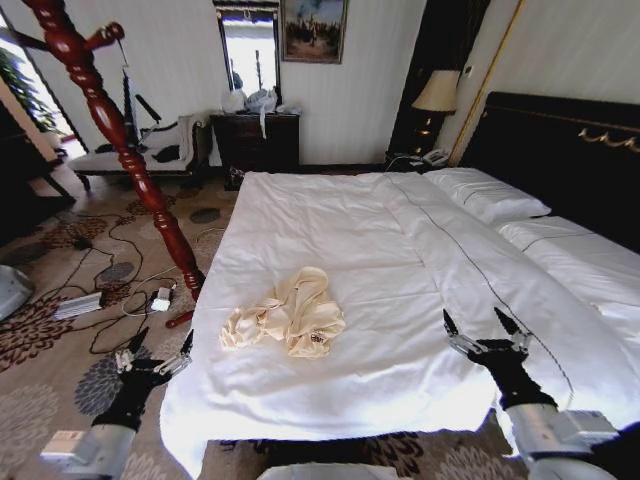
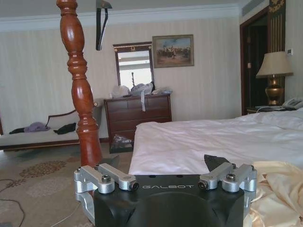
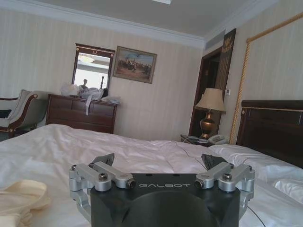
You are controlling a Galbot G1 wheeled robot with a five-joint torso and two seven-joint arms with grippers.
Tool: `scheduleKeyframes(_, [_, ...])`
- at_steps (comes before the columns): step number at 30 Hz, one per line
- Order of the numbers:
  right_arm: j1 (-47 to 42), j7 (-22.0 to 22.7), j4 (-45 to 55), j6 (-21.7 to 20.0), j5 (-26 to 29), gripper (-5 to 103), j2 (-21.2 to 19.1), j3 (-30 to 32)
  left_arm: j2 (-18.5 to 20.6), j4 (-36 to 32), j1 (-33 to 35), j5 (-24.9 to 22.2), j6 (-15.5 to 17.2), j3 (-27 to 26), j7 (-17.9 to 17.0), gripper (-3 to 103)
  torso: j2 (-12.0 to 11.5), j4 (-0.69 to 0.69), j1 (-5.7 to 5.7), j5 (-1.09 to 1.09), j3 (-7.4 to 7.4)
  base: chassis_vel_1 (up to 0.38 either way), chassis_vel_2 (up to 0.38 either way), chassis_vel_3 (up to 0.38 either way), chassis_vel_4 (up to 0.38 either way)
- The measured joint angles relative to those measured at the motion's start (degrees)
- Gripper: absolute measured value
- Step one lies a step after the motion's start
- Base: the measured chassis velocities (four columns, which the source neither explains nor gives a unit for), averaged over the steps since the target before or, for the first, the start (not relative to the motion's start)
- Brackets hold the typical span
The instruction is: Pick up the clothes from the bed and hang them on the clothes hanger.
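Crumpled, the clothes [image 1: 285, 315] lie on the bed [image 1: 400, 250] near its left near corner. Left gripper [image 1: 153, 358] hovers spread beside the bed's left edge; right gripper [image 1: 487, 330] hovers spread over the near right bedding.

Left gripper [image 1: 160, 349]: black body, two thin dark pointed fingers [image 1: 187, 342], silver metal linkages at the finger bases. Black wrist runs into a pale grey forearm shell.

Right gripper [image 1: 485, 326]: same build, black fingers, silver brackets, grey-white forearm casing behind a black wrist.

Both wrist views: matte black housing marked "GALBOT" in pale letters; brushed aluminium link arms each side, fixed with dark round-head screws.
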Motion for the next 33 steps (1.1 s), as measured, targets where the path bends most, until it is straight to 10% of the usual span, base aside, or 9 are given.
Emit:
scheduleKeyframes(21, [0.00,0.58,0.08,-0.14,-0.33,100,0.09,0.13,1.09,0.35,-1.42,-0.20,2.73,1.01,-1.33,100,0.00,0.00,0.00,0.00,0.00,0.000,0.000,0.000,0.000])
scheduleKeyframes(33, [1.18,2.37,-0.83,-2.45,0.59,100,-1.69,-0.71,18.44,6.91,-10.44,-15.30,15.43,2.80,-2.27,100,0.00,0.00,0.00,0.00,0.00,0.000,0.000,0.000,0.000])
